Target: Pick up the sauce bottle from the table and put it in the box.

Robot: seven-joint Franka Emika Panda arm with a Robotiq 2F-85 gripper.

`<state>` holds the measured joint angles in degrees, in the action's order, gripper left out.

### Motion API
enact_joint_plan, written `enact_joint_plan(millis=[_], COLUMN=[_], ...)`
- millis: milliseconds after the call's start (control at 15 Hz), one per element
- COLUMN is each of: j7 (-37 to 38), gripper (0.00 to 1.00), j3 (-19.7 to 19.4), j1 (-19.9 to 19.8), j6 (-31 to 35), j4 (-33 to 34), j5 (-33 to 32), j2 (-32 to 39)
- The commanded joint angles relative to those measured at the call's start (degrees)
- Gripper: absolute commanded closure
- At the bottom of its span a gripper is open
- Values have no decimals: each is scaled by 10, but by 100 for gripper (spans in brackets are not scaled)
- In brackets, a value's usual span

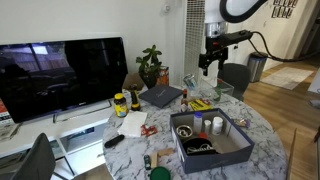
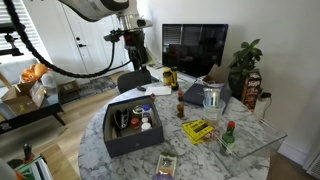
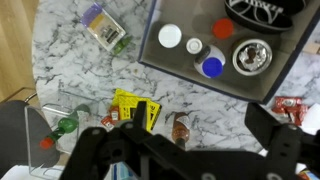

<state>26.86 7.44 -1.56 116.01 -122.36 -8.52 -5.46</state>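
Observation:
The sauce bottle [image 3: 181, 128], small and reddish-brown, rests on the marble table just outside the box. It also shows in both exterior views [image 1: 186, 100] [image 2: 181, 110]. The box [image 3: 152, 45] is a large dark shallow one holding several small bottles, a tin and glasses. It also shows in both exterior views [image 1: 212, 153] [image 2: 128, 148]. My gripper [image 3: 200, 125] is open and empty, with the bottle between its fingers in the wrist view but far below. In both exterior views the gripper [image 1: 208, 60] [image 2: 137, 58] hangs high above the table.
A yellow packet [image 3: 130, 105] and a green bottle with a red cap [image 3: 65, 125] lie beside the sauce bottle. A small jar [image 3: 105, 28] lies apart. A dark slab [image 1: 160, 95], a yellow-lidded jar [image 1: 120, 103], a plant [image 1: 150, 65] and a TV [image 1: 60, 75] stand behind.

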Motion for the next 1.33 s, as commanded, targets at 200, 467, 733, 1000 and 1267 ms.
enact_joint_plan(millis=[200,467,733,1000,1267], j7=[208,178,138,-34,-101], gripper=[0,0,0,0,0], j3=[-37,-58,-58,-60,-76], j1=[50,62,46,1,-10], j6=[-35,-37,-23,-28,-35], j4=[219,220,275,332,340], j5=[-99,-72,-28,83,107], j2=[255,268,329,380,388])
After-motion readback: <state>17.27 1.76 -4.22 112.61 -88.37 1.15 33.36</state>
